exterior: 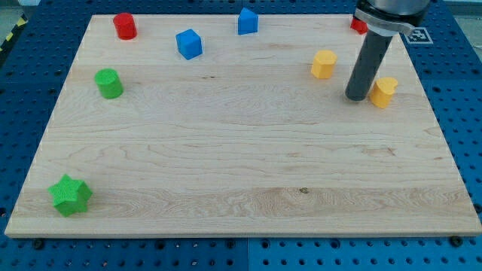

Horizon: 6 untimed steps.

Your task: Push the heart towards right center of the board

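Note:
A yellow heart block (384, 91) lies near the view's right edge of the wooden board (241, 165), in its upper part. My tip (357, 97) rests on the board just to the heart's left, close to it; I cannot tell if they touch. A yellow hexagon-like block (324, 64) lies up and left of my tip, apart from it.
A red block (358, 26) is partly hidden behind the rod at the top right. A blue cube (189, 44) and a blue block (248, 21) lie at the top middle. A red cylinder (125, 25) and a green cylinder (109, 83) lie top left. A green star (70, 195) lies bottom left.

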### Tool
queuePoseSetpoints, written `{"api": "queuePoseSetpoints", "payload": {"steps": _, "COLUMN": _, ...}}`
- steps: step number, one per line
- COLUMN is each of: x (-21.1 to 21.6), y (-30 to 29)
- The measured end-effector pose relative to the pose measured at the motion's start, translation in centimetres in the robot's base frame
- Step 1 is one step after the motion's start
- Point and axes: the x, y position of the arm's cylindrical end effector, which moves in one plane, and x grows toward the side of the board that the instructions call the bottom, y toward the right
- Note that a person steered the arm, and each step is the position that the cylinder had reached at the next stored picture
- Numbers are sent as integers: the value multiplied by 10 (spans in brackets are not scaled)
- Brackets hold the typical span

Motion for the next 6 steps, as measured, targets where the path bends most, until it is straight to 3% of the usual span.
{"api": "queuePoseSetpoints", "payload": {"steps": 4, "x": 3, "y": 53}}
{"api": "queuePoseSetpoints", "payload": {"steps": 6, "x": -6, "y": 20}}
